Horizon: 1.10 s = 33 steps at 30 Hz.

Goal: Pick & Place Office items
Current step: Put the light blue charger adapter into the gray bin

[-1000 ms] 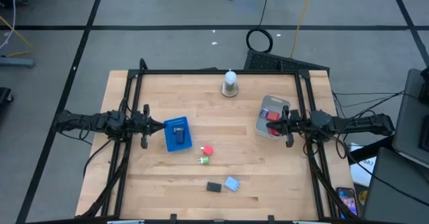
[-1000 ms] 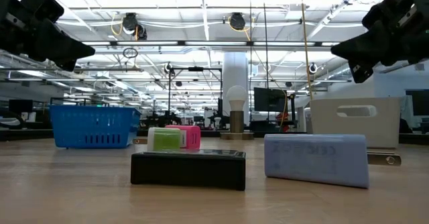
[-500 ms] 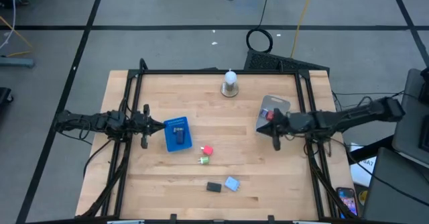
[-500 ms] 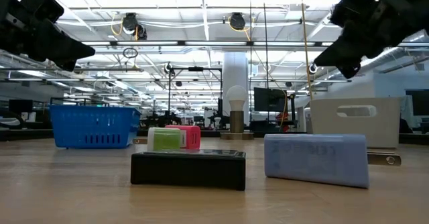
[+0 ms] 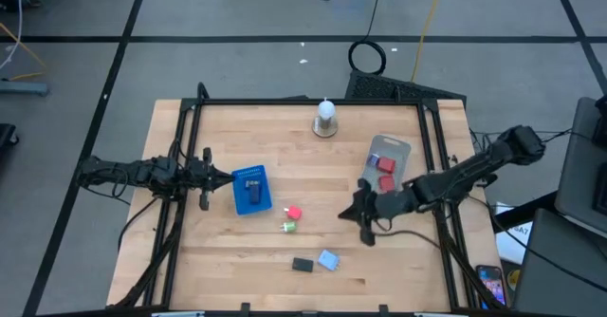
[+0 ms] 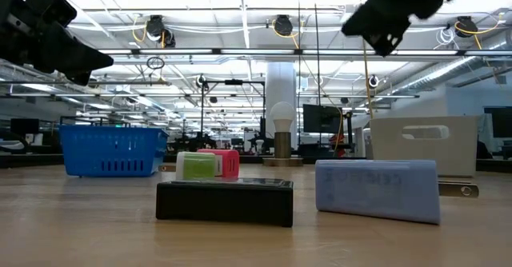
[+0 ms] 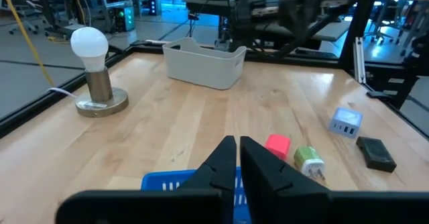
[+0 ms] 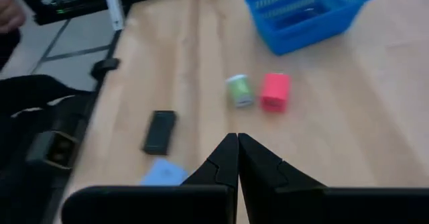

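Small office items lie on the wooden table: a red-pink block [image 5: 293, 213], a green one [image 5: 287, 227], a black one [image 5: 303, 265] and a light blue one [image 5: 328, 259]. A dark blue piece [image 5: 253, 192] lies in the blue basket [image 5: 239, 201]. Red pieces [image 5: 385, 165] lie in the grey tray [image 5: 377, 146]. My right gripper [image 5: 365, 219] is shut and hovers right of the red and green blocks [image 8: 275, 90] [image 8: 238, 90], touching nothing. My left gripper [image 5: 204, 177] is shut and waits left of the basket.
A white bulb on a round base [image 5: 325, 120] stands near the far edge. Black frame rails [image 5: 185, 146] run along the table's left and right sides. Bare wood lies between the basket and the grey tray.
My right arm has swung from over the grey tray toward the table's left and near edge, and now hovers over the middle, right of the red and green blocks. It has stayed shut. The pieces have not moved.
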Tool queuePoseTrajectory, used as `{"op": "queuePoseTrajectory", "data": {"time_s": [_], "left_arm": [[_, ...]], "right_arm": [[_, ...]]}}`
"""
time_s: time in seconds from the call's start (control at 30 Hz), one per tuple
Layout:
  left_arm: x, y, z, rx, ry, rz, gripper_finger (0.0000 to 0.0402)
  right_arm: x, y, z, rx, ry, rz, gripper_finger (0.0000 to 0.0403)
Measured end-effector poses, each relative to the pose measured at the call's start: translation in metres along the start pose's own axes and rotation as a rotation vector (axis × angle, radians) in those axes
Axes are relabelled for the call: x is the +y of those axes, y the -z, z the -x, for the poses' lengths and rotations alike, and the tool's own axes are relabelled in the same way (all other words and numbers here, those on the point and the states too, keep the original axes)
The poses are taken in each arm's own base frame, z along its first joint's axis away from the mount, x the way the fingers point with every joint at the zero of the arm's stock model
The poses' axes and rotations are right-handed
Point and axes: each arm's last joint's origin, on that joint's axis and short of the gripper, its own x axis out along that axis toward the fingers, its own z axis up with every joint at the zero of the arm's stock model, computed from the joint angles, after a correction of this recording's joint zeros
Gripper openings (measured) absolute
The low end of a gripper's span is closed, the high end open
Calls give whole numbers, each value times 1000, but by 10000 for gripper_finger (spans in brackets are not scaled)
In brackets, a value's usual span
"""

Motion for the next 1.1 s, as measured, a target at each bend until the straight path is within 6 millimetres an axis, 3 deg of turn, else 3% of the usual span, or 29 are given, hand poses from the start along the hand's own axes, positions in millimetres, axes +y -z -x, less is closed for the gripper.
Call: {"op": "queuePoseTrajectory", "data": {"time_s": [0.2, 0.37, 0.47, 0.67, 0.93, 1.1], "left_arm": [[0, 0, 0, -1, 0, 30, 26], [0, 0, 0, -1, 0, 26, 26], [0, 0, 0, -1, 0, 25, 26], [0, 0, 0, -2, 0, 1, 26], [0, 0, 0, -2, 0, -4, 26], [0, 0, 0, -1, -1, -3, 26]], "right_arm": [[36, -8, -19, 97, 87, -8, 0], [56, -14, -47, 203, 223, -29, 1], [65, -13, -67, 282, 179, -61, 20], [66, -2, -91, 410, 129, -187, 120], [63, 10, -103, 530, 73, -278, 287], [69, 12, -103, 529, 77, -279, 315]]}}
